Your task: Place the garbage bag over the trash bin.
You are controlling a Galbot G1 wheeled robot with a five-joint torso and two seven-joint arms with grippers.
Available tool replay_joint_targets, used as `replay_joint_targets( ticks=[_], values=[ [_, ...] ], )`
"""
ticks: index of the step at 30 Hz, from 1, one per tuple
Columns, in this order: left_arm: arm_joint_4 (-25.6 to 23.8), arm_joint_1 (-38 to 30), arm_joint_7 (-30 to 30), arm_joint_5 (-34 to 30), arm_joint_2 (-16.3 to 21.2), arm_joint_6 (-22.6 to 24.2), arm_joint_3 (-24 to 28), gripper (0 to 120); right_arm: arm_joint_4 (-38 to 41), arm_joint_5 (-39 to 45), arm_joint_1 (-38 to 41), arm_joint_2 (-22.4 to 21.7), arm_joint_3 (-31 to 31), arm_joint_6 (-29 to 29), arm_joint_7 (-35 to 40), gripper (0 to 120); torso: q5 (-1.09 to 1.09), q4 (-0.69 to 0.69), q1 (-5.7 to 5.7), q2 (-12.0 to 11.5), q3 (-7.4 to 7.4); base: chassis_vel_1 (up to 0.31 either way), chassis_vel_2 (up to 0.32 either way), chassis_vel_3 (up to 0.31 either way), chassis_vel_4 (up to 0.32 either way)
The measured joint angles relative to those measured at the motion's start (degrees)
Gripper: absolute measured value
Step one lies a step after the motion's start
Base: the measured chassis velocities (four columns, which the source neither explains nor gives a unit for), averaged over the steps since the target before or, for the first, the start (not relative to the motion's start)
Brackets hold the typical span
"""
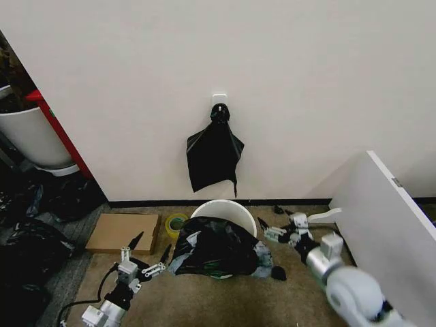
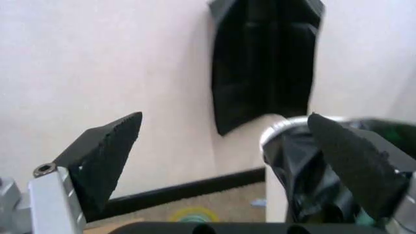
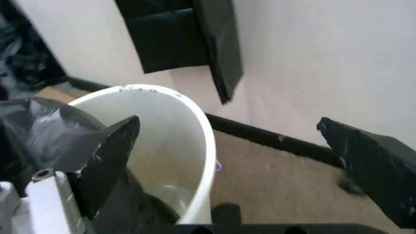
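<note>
The trash bin [image 1: 221, 210] stands on the carpet floor [image 1: 225, 300], close to the white wall [image 1: 272, 61] and below the black bags hanging from a white hook [image 1: 214, 154]. The garbage bag [image 1: 216, 246] lies crumpled over the front part of the bin, the side toward the robot. It covers the front rim and hangs down the outside to the floor, while the back part of the rim is bare and white. In the right wrist view the bag [image 3: 46, 126] lies over one side of the rim, and the inside of the bin [image 3: 159, 146] is open and pale.

The left gripper [image 1: 150, 251] is raised, just beside the left edge of the bag. Its fingers [image 2: 104, 151] are spread wide and they grasp nothing. The right gripper [image 1: 272, 228] is near the right side of the bin. Its fingers [image 3: 107, 156] are also spread wide, with nothing between them.

A flat cardboard piece [image 1: 124, 232] lies on the floor left of the bin, and a yellow tape roll [image 1: 176, 223] lies between the cardboard and the bin.
</note>
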Motion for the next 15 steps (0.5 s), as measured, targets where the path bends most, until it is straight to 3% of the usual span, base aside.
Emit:
replay_joint_targets(
  ticks=[5, 15],
  values=[
    [-1.2, 1.8, -1.0, 0.5, -2.4, 0.0, -1.8, 100, -11.7, 3.4, 13.5, -1.2, -9.3, -4.6, -3.7, 100, -0.01, 0.01, 0.0, 0.0, 0.01, 0.0, 0.0, 0.0, 0.0],
    [-1.7, 2.4, -1.1, 1.0, -3.6, 0.2, -1.3, 100, -25.7, 5.0, 27.6, 0.5, -21.3, -6.9, -9.1, 100, -0.02, -0.01, 0.0, 0.0, 0.0, 0.0, 0.0, 0.0, 0.0]
  ],
)
